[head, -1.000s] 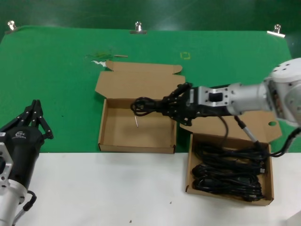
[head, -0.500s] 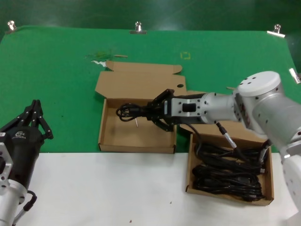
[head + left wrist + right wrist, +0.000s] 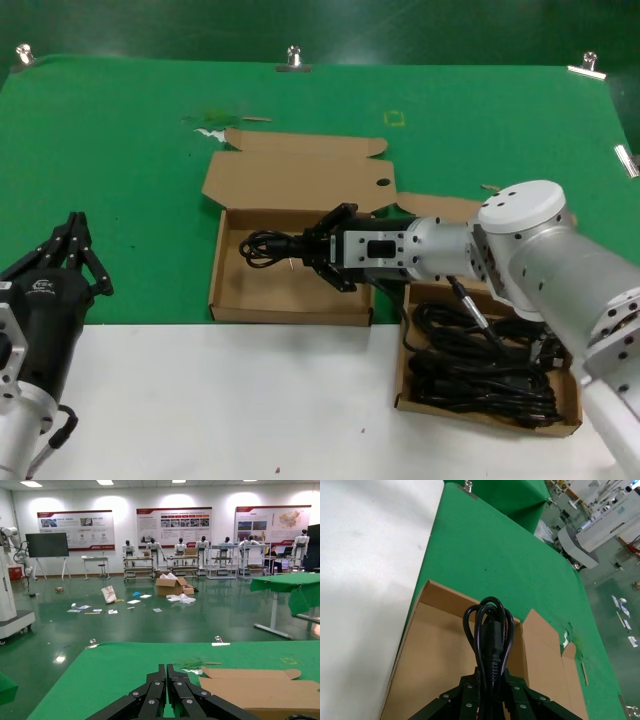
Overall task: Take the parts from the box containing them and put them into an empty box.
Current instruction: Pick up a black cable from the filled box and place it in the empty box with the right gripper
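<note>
The right gripper (image 3: 318,258) has moved further left. It is squeezing a coiled black power cord (image 3: 268,245) and holds it over the bare brown cardboard box (image 3: 222,262). It looks ready to let go soon. The left gripper (image 3: 166,686) waits closed, far left.

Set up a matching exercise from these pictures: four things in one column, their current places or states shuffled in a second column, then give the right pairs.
Things:
1. coiled cord
2. box with the bare floor
3. box full of cords
4. left gripper

States:
A. crowded with black cords, on the robot's right
B. parked at the robot's left, away from both boxes
C. clamped in the right gripper, over a bare brown floor
D. lid folded back, nothing resting on its floor yet

Pairs: 1-C, 2-D, 3-A, 4-B
</note>
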Available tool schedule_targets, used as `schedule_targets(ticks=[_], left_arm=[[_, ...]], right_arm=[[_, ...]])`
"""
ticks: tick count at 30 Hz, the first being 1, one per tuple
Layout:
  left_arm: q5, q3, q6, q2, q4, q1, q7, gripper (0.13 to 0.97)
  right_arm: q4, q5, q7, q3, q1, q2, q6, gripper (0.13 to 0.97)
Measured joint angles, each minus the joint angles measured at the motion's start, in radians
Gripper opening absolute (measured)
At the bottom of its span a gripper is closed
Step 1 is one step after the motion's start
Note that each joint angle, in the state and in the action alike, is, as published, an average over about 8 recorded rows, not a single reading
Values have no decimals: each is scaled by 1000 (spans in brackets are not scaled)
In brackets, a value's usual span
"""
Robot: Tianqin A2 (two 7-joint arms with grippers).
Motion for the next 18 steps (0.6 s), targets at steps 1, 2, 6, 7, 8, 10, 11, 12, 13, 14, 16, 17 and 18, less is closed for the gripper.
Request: schedule_targets(ticks=[1, 2, 6, 7, 8, 10, 11, 12, 13, 14, 16, 17, 18], left_arm=[[0, 0, 0, 0, 0, 0, 0, 151], [0, 0, 0, 0, 0, 0, 0, 151], [0, 0, 0, 0, 0, 0, 0, 151], [0, 0, 0, 0, 0, 0, 0, 151], [0, 0, 0, 0, 0, 0, 0, 151], [0, 0, 0, 0, 0, 0, 0, 151], [0, 0, 0, 0, 0, 0, 0, 151], [0, 0, 0, 0, 0, 0, 0, 151], [0, 0, 0, 0, 0, 0, 0, 151], [0, 0, 0, 0, 0, 0, 0, 151], [0, 0, 0, 0, 0, 0, 0, 151], [0, 0, 0, 0, 0, 0, 0, 151], [0, 0, 0, 0, 0, 0, 0, 151]], right_arm=[[5, 39, -2, -37, -4, 0, 5, 213], [10, 79, -3, -76, -8, -1, 10, 213], [24, 223, -10, -217, -19, -1, 28, 213], [27, 256, -12, -249, -21, -2, 32, 213], [30, 287, -14, -280, -23, -2, 36, 213], [34, 344, -18, -337, -27, -2, 43, 213], [36, 370, -20, -364, -29, -2, 46, 213], [38, 394, -23, -390, -32, -2, 50, 213], [40, 419, -25, -416, -34, -2, 53, 213], [41, 441, -28, -440, -36, -2, 56, 213], [43, 478, -34, -480, -40, -2, 61, 213], [43, 494, -36, -498, -41, -2, 63, 213], [43, 508, -39, -513, -43, -2, 65, 213]])
